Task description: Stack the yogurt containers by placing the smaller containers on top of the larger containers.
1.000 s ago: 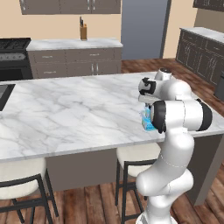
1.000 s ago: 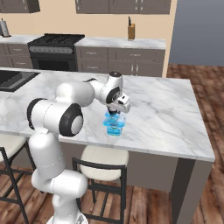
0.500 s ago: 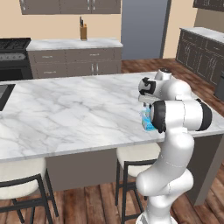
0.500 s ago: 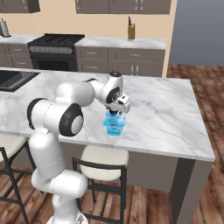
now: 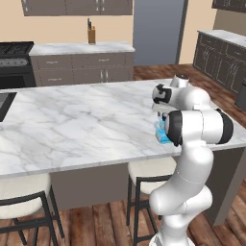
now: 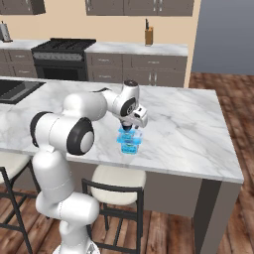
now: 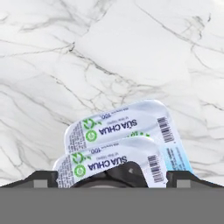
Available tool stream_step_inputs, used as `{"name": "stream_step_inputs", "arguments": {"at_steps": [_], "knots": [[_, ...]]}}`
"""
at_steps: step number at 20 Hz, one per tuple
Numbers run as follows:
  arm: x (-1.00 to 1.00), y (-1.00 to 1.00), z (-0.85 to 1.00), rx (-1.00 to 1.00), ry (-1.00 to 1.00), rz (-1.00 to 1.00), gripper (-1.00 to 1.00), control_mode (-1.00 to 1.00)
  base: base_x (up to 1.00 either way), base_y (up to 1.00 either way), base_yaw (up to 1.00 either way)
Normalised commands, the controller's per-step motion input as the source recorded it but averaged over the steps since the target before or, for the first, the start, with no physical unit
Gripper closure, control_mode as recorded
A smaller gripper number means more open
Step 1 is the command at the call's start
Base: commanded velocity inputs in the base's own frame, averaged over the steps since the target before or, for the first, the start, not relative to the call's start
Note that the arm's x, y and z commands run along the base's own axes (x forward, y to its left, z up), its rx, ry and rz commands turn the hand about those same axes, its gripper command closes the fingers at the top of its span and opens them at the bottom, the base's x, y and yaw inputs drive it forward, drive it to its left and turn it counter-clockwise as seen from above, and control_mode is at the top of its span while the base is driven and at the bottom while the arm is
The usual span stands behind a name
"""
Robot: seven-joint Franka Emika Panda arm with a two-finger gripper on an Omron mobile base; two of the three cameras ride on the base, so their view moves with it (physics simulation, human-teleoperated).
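Note:
The larger container, a translucent light-blue tub (image 6: 130, 144), stands on the marble island counter (image 6: 188, 124) near its front edge. In the left base view the tub (image 5: 162, 133) is partly hidden behind my arm. My gripper (image 6: 129, 129) points straight down right over it. It is open around the smaller container (image 7: 111, 164), a tiny dark cup. The dark fingertips (image 7: 43, 178) stand apart on both sides of the cup. The tub's lid (image 7: 127, 124) lies just below and beyond the cup. I cannot tell whether the cup touches it.
The counter's front edge runs close to the tub, with stools (image 6: 116, 181) below it. A sink (image 6: 15, 89) is set into the counter's far left. Behind stand the stove (image 6: 62, 59), the cabinets and a knife block (image 6: 148, 34).
The hand has sunk very slightly toward the blue tub. Nothing else has moved.

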Motion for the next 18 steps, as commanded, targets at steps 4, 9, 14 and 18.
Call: {"name": "stream_step_inputs", "arguments": {"at_steps": [4,9,14,18], "knots": [[0.00,0.00,0.23,0.00,0.00,0.00,-1.00,-1.00,0.00,0.00,0.00],[-0.02,0.00,0.25,0.00,0.00,0.00,-1.00,-1.00,0.00,0.00,0.00],[-0.18,0.00,0.25,0.00,0.00,0.00,-1.00,-1.00,0.00,0.00,0.00],[-0.37,0.00,0.22,0.00,-0.07,0.00,-1.00,-1.00,0.00,0.00,0.00]]}}
